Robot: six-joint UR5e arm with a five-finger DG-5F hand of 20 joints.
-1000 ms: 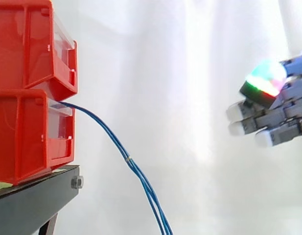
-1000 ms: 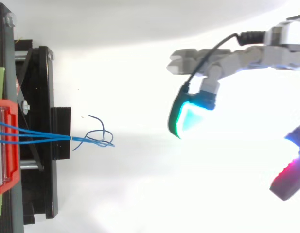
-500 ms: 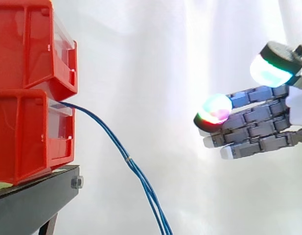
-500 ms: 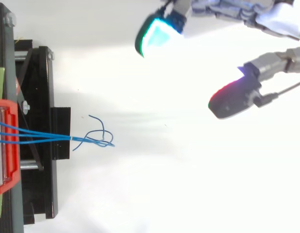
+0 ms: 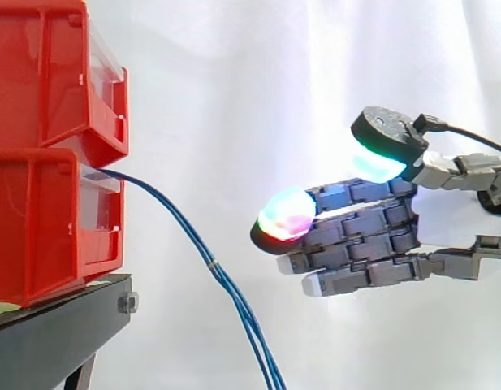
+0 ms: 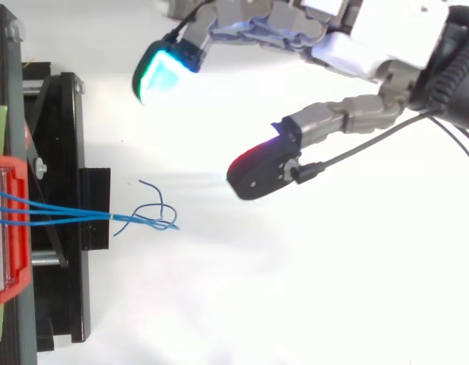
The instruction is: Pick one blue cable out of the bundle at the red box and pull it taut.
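Grey robot hand (image 5: 372,244), fingers straight and empty, at 3 o'clock of thin blue cables (image 5: 213,262) hanging from red plastic box (image 5: 47,219).

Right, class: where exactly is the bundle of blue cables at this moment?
In the side view the blue cables leave the lower red bin at left and hang down rightward past the black stand; the open hand is apart, further right.
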